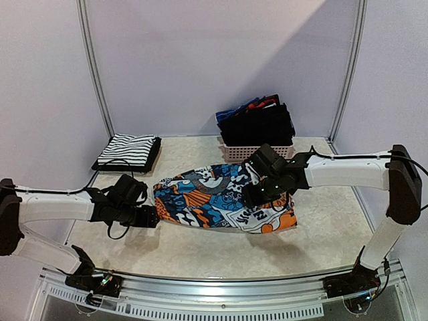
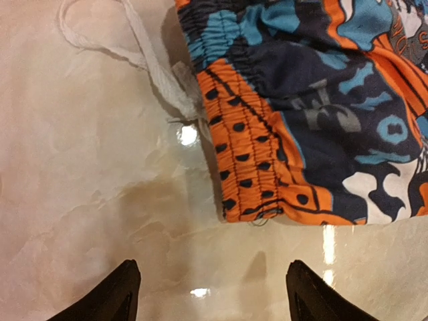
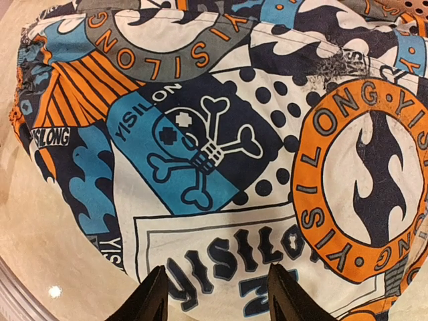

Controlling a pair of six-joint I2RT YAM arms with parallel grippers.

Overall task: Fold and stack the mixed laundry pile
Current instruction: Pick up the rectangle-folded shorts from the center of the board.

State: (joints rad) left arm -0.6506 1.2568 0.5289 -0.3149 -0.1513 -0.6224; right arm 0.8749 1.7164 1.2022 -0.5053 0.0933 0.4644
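Left claw (image 1: 151, 217): is standing open, its two fingers spread wide with only bare desk (image 1: 200, 249) showing between them; it is gripping nothing.
Ahead of the left claw: the printed shorts (image 1: 200, 200) are lying flat, their gathered orange waistband (image 2: 244, 144) just beyond the fingertips and apart from them.
Ahead and to the left of the left claw: a white drawstring (image 2: 134, 47) is trailing loose from the waistband corner across the desk.
Right claw (image 3: 217, 289): is hanging over the far end of the shorts with its fingers parted, and flat print is showing in the gap between them. It appears to be open, not pinching cloth; whether the tips are touching the fabric cannot be told from the wrist view.
Under the right claw: the skull-and-crossbones panel and the lettered orange ring of the print are spreading out smoothly.
Between the two claws: the shorts are stretching from one to the other across the middle of the desk.
Beyond the left claw: a striped garment (image 1: 128, 150) is sitting folded near the back corner, well apart from the shorts.
Beyond the right claw: a pink basket (image 1: 246, 154) is holding black garments (image 1: 257, 126), with bits of blue and red poking out on top.
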